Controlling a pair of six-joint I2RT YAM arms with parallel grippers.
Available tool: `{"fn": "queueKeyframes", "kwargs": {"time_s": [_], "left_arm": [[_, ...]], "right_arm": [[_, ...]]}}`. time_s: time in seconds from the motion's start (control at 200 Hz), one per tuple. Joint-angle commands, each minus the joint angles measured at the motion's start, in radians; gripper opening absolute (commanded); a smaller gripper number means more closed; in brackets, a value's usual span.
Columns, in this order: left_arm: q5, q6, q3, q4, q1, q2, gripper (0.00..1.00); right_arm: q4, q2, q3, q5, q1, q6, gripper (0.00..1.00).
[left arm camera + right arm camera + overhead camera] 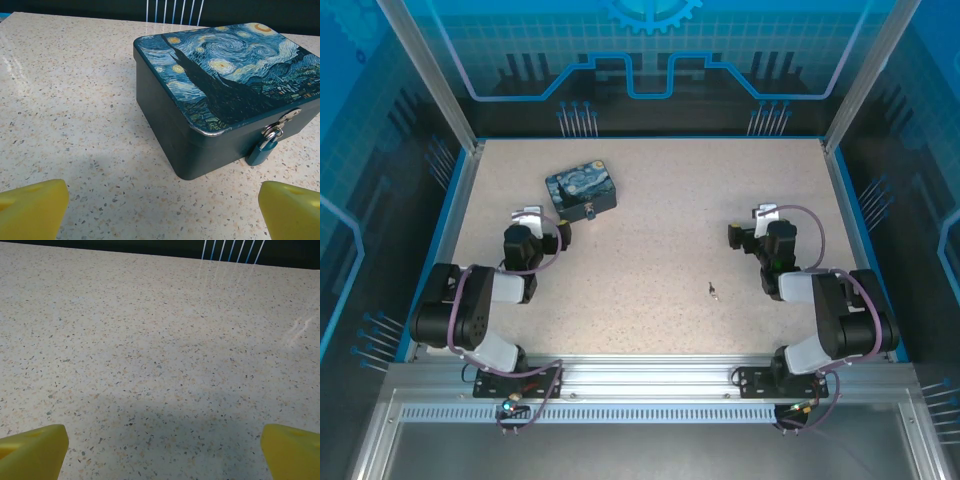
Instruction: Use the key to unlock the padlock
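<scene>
Hanging on the tin box (220, 85), the padlock (263, 150) sits near the spread left hand (161, 212).

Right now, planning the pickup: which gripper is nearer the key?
Right. The right gripper is beyond the key, slightly right; the left gripper is far left, by the tin box.

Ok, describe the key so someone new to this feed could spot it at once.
Take the speckled table, and look at its near right part, just left of the right arm. The key lies there alone on bare surface, far from the painted tin box at the far left. It is a tiny, thin, silvery-grey sliver, dwarfed by everything else.
</scene>
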Motion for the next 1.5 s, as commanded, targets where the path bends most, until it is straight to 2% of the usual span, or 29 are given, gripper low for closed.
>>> {"fn": "queueKeyframes", "kwargs": {"time_s": [0.0,0.345,0.525,0.62,0.725,0.81,0.95,1.05,1.121,1.291,1.496], "left_arm": [[0.025,0.019,0.019,-0.002,0.004,-0.003,0.99],[0.026,0.017,0.020,-0.001,0.004,-0.003,0.99],[0.028,0.015,0.021,-0.001,0.006,-0.003,0.99],[0.000,0.005,0.011,0.014,0.005,-0.005,0.99],[-0.058,-0.016,-0.040,0.073,0.007,-0.048,0.99],[-0.076,-0.020,-0.064,0.055,0.007,-0.119,0.99],[-0.090,-0.031,-0.021,-0.145,0.005,-0.276,0.99],[-0.100,-0.102,0.097,-0.416,0.005,-0.362,0.99],[-0.108,-0.164,0.218,-0.613,0.007,-0.366,0.99],[-0.082,-0.323,0.554,-0.977,0.041,-0.175,0.99],[0.009,-0.342,0.835,-1.122,0.054,0.103,0.99]], "right_arm": [[0.031,0.007,0.010,0.014,0.002,0.004,1.00],[0.031,0.007,0.011,0.008,-0.003,0.007,1.00],[0.044,0.003,-0.001,-0.069,-0.034,0.018,1.00],[0.048,0.000,-0.003,-0.069,-0.036,0.021,1.00],[-0.023,-0.038,0.019,-0.034,-0.035,0.031,1.00],[-0.116,-0.090,0.044,-0.005,-0.037,0.045,1.00],[-0.323,-0.199,0.097,0.011,-0.050,0.060,1.00],[-0.445,-0.284,0.119,-0.021,-0.047,0.095,1.00],[-0.558,-0.340,0.144,-0.048,-0.042,0.137,1.00],[-0.695,-0.441,0.167,-0.111,-0.015,0.206,1.00],[-0.752,-0.473,0.184,-0.119,0.025,0.217,1.00]]}}
